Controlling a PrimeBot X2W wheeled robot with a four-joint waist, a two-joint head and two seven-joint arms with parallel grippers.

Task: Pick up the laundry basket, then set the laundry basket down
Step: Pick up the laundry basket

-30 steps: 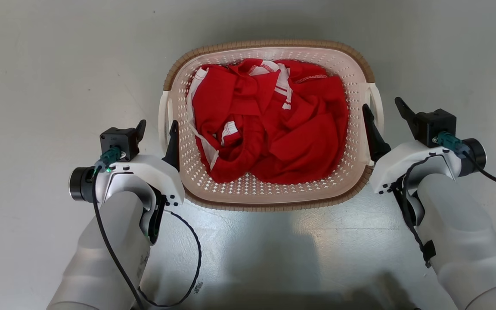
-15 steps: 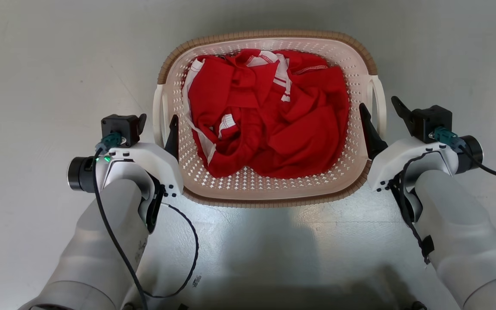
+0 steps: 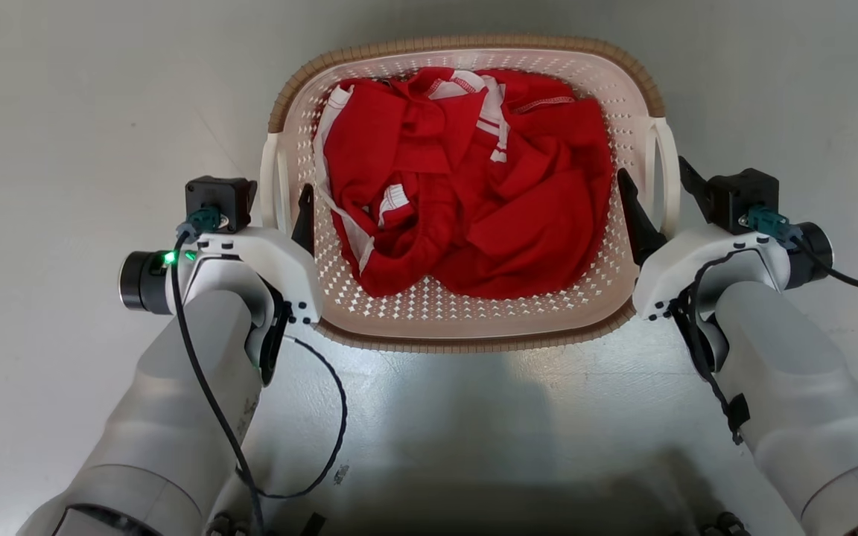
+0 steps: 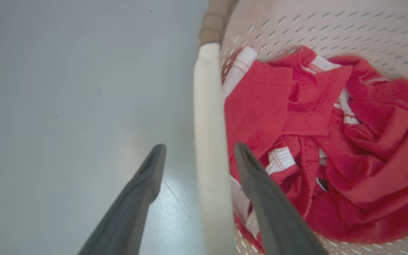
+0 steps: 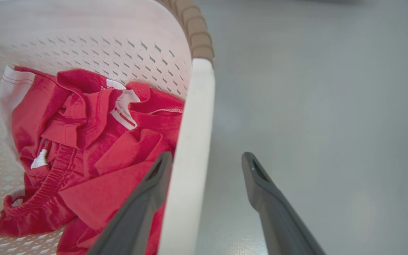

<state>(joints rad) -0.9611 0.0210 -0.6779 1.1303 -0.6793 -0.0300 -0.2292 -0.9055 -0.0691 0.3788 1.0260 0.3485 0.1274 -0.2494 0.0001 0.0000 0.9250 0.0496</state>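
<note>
Astride the laundry basket's [image 3: 474,344] handles [image 3: 270,160]: left gripper [image 3: 278,192], right gripper [image 3: 652,170], spread.

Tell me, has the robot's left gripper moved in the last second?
Yes. The camera shifted too, but judged against the laundry basket, the left gripper has crept forward and inward, and sits open astride the white left handle.

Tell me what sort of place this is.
Probably a laundry area, or a test room staged as one: a laundry basket holding red clothes sits on a glossy pale grey floor.
</note>
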